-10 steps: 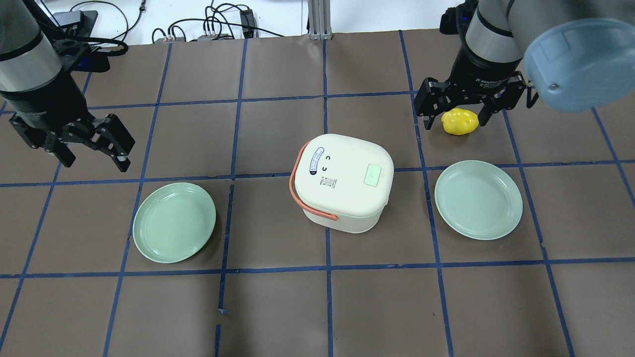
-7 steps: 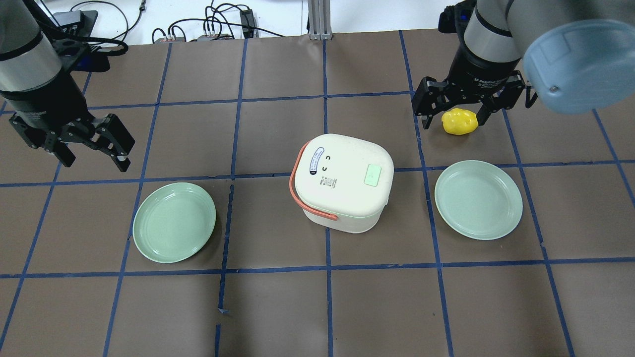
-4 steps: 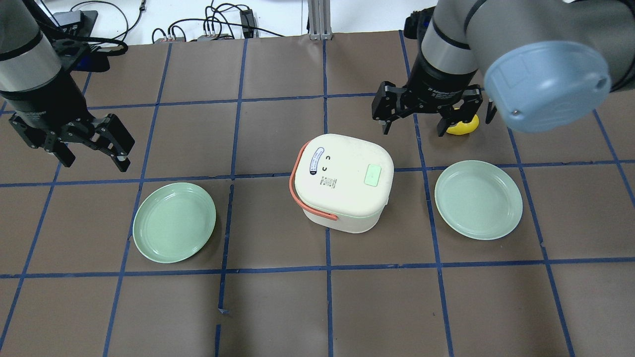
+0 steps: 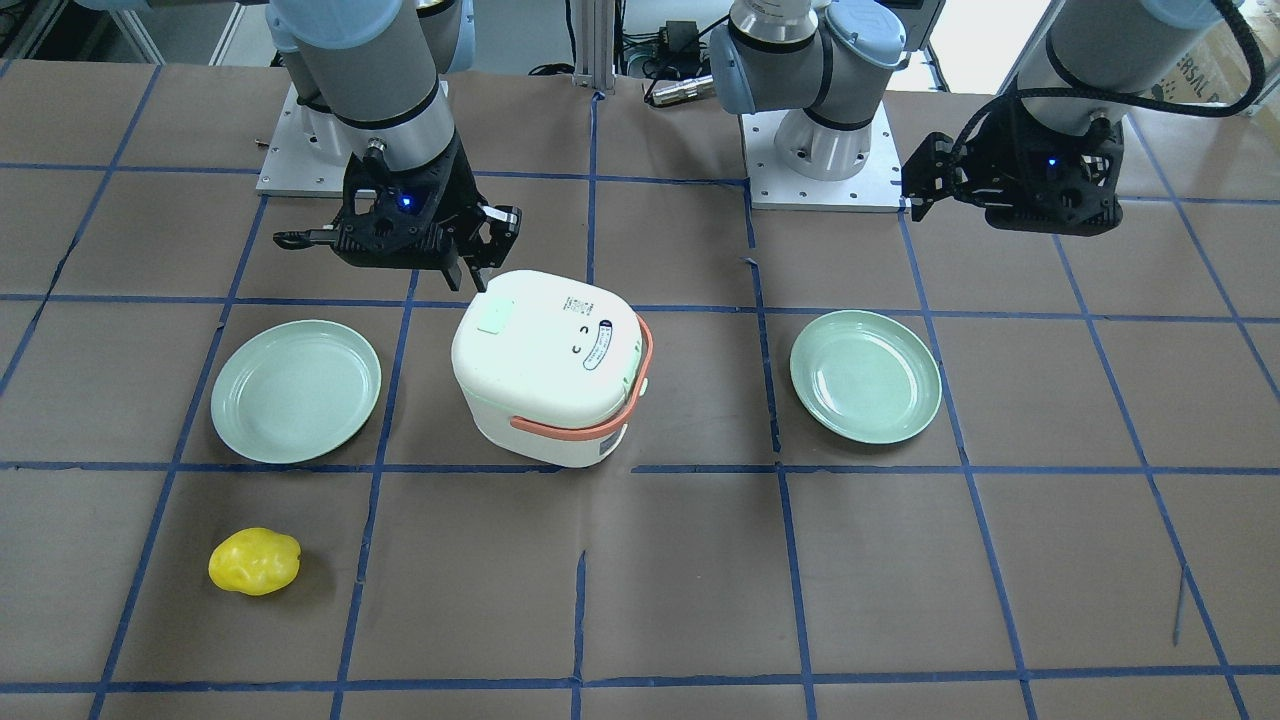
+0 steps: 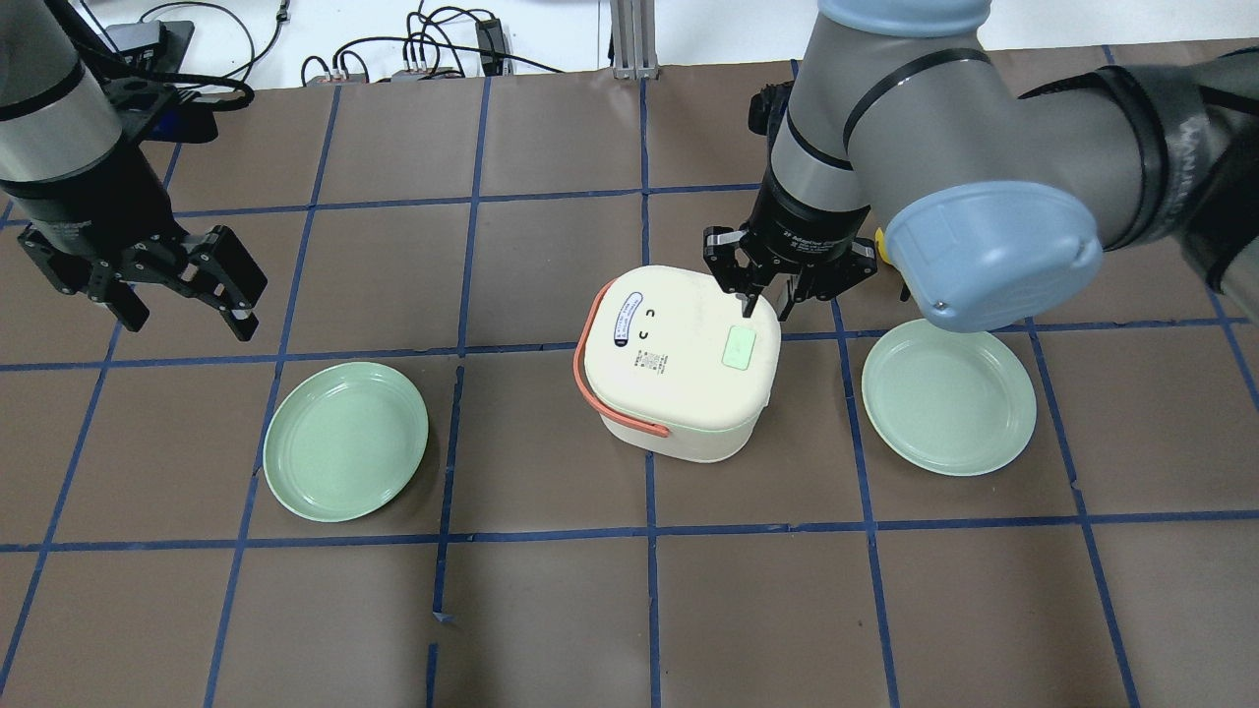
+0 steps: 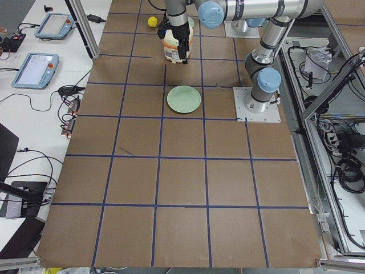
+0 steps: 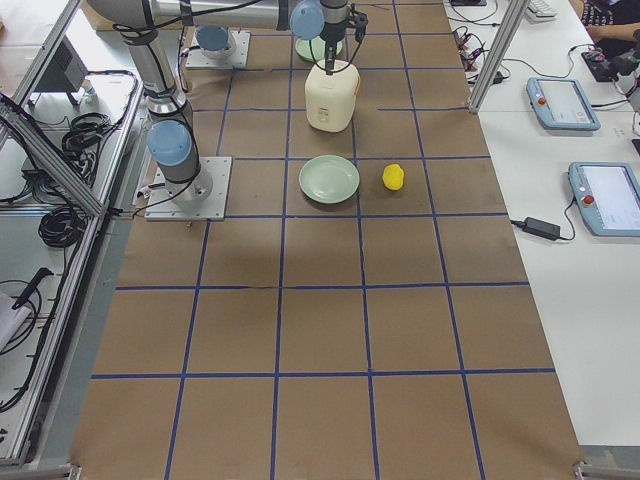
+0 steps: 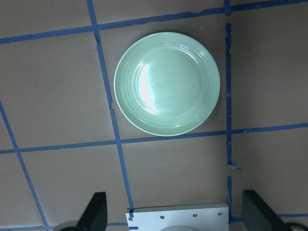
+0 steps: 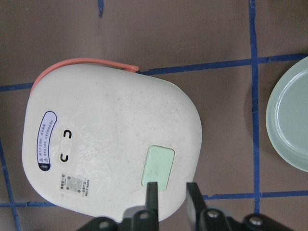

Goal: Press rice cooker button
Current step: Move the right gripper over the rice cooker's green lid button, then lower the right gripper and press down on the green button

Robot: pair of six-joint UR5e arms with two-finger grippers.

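Observation:
The white rice cooker [image 5: 679,359] with a salmon-orange handle stands closed at the table's middle; it also shows in the front view [image 4: 548,365] and the right wrist view [image 9: 96,144]. A mint-green rectangular button [image 5: 739,347] sits on its lid [image 9: 158,166]. My right gripper [image 5: 765,307] hovers over the lid's far right edge, just beyond the button, with its fingers [image 9: 152,192] drawn close to a narrow gap and nothing between them. My left gripper [image 5: 187,317] is open and empty, far to the left.
Two pale green plates lie either side of the cooker, the left plate [image 5: 346,440] and the right plate [image 5: 949,395]. A yellow lemon [image 4: 255,561] lies beyond the right plate, mostly hidden by my right arm from overhead. Blue tape lines grid the brown table.
My right gripper left the lemon, moved left and toward the cooker, and narrowed its fingers from wide open to less than half open. The left arm has not moved.

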